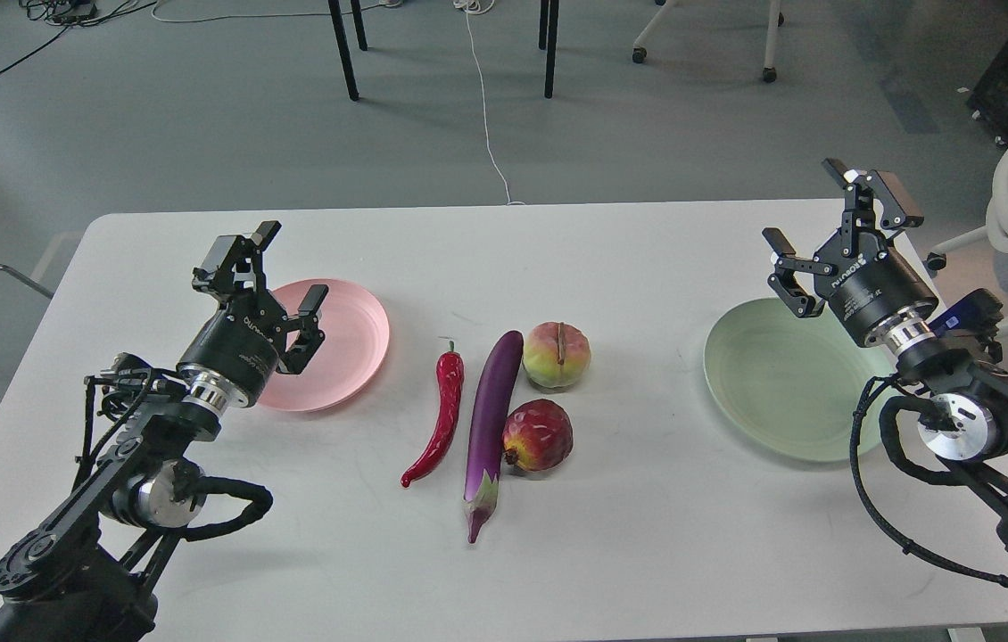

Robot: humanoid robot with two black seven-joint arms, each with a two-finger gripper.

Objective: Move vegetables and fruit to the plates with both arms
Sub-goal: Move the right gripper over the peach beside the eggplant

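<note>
Black arm links fill the lower left corner of the frame, and more of the same dark links and looped cable sit at the lower right edge. Between them stretches the white counter (647,553), bare along its near edge.

Just below the frame's middle lies the purple eggplant (491,419), running lengthwise toward the camera with its pointed stem end nearest. Left of it and close beside it lies the red chili pepper (439,419), curved, with its green stem at the far end. On the eggplant's right the dark red pomegranate (538,435) appears to touch it. Behind the pomegranate, near the eggplant's far tip, sits the yellow-pink peach (557,355), crease facing up.

At center left the pink plate (352,343) rests on the counter, holding nothing; the left claw (288,275) hangs over its left part, fingers spread apart and gripping nothing. At center right the green plate (780,383) likewise holds nothing. The right claw (841,227) is raised above that plate's far right rim, its fingers wide apart and holding nothing.

Beyond the counter, in the upper part of the frame, grey floor carries a white cable (484,116), dark table legs, and a white chair at the right edge.
</note>
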